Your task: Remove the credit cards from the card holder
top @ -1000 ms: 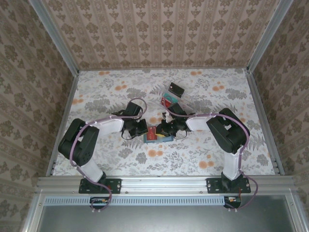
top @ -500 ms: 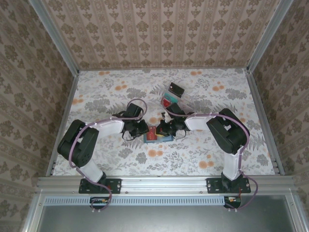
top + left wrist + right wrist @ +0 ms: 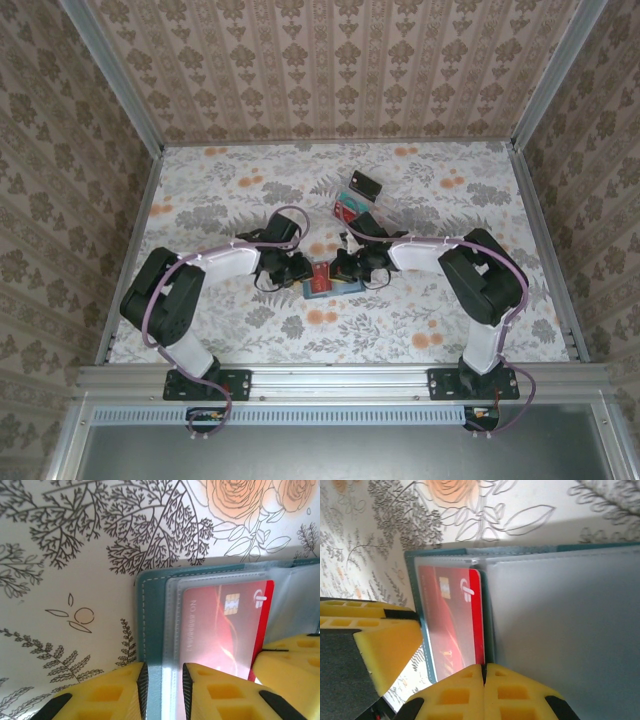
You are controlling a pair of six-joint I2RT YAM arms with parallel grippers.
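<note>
The teal card holder (image 3: 346,285) lies open on the flowered table between both arms. Its pale grey lining (image 3: 560,620) faces up. A red credit card (image 3: 220,630) sits in a clear sleeve on the left panel, with one bare red edge (image 3: 477,620) sticking out toward the fold. My left gripper (image 3: 165,690) is slightly open, its yellow fingers astride the holder's teal left edge (image 3: 151,610). My right gripper (image 3: 484,680) is shut, with the card's bare edge running into the seam between its fingers. In the top view, the left gripper (image 3: 298,272) and right gripper (image 3: 341,268) crowd the holder.
A clear plastic box (image 3: 350,209) with red and teal contents stands just behind the right gripper. A small dark item (image 3: 366,184) lies farther back. Patterned walls and metal rails (image 3: 133,230) close in the table on three sides.
The left jaws have parted a little from their shut state. The right jaws have closed fully at the card's edge. The holder has shifted slightly to the right.
</note>
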